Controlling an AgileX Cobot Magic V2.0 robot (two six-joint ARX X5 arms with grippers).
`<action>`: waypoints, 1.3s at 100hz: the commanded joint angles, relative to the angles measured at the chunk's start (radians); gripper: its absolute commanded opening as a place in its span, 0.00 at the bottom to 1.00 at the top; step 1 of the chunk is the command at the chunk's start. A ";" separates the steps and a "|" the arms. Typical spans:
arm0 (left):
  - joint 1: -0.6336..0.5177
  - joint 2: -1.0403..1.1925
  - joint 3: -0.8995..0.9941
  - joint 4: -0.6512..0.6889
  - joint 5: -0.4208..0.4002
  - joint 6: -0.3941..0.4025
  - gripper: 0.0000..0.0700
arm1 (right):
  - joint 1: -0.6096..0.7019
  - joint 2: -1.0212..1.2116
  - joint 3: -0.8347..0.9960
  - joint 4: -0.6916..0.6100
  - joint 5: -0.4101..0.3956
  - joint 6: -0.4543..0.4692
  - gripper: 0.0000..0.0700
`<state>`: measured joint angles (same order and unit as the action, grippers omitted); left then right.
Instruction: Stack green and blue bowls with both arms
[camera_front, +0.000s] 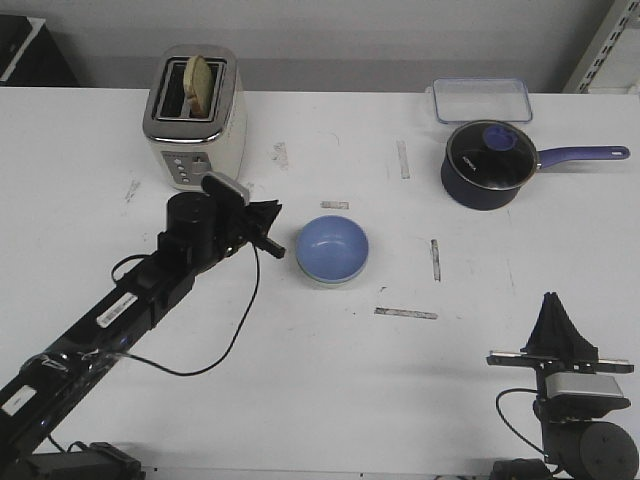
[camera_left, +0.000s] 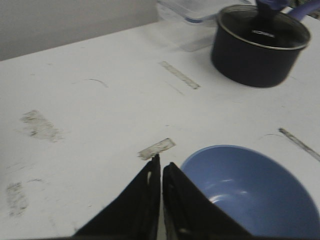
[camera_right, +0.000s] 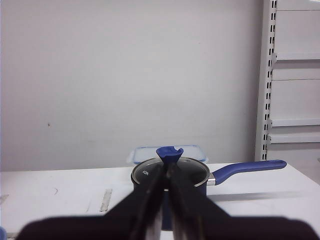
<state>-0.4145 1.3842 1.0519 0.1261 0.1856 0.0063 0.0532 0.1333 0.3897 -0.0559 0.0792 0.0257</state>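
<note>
- The left tool hangs just left of the stacked bowls, its two black fingers pressed together and holding nothing.
- In the left wrist view the closed fingertips sit beside the rim of the blue bowl, near it, though contact cannot be made out.
- The blue bowl rests inside the green bowl, of which only a thin pale rim shows beneath it in the front view; the pair sits near the middle of the tabletop.
- The left arm stretches from the near left corner toward the bowls, with a thin black cable looping under it.
- The right tool stands well apart from the bowls at the near right edge, pointing away from the robot, its fingers shut together on nothing.
- Beyond the right tool, a dark saucepan with a glass lid and a purple handle sits on the far right of the tabletop.
- A clear lidded container lies just behind the saucepan.
- A cream toaster with a slice of bread in one slot stands at the far left, behind the left tool.
- Worn tape marks dot the tabletop around the bowls.
</note>
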 joint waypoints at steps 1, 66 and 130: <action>0.014 -0.037 -0.076 0.055 -0.026 0.008 0.00 | 0.003 -0.002 0.005 0.010 0.000 -0.003 0.01; 0.350 -0.625 -0.623 0.106 -0.030 0.002 0.00 | 0.003 -0.002 0.005 0.011 0.000 -0.003 0.01; 0.477 -1.013 -0.706 0.085 -0.030 0.002 0.00 | 0.003 -0.002 0.005 0.011 0.000 -0.004 0.01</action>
<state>0.0612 0.3878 0.3405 0.1986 0.1562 0.0086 0.0532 0.1333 0.3897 -0.0559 0.0792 0.0257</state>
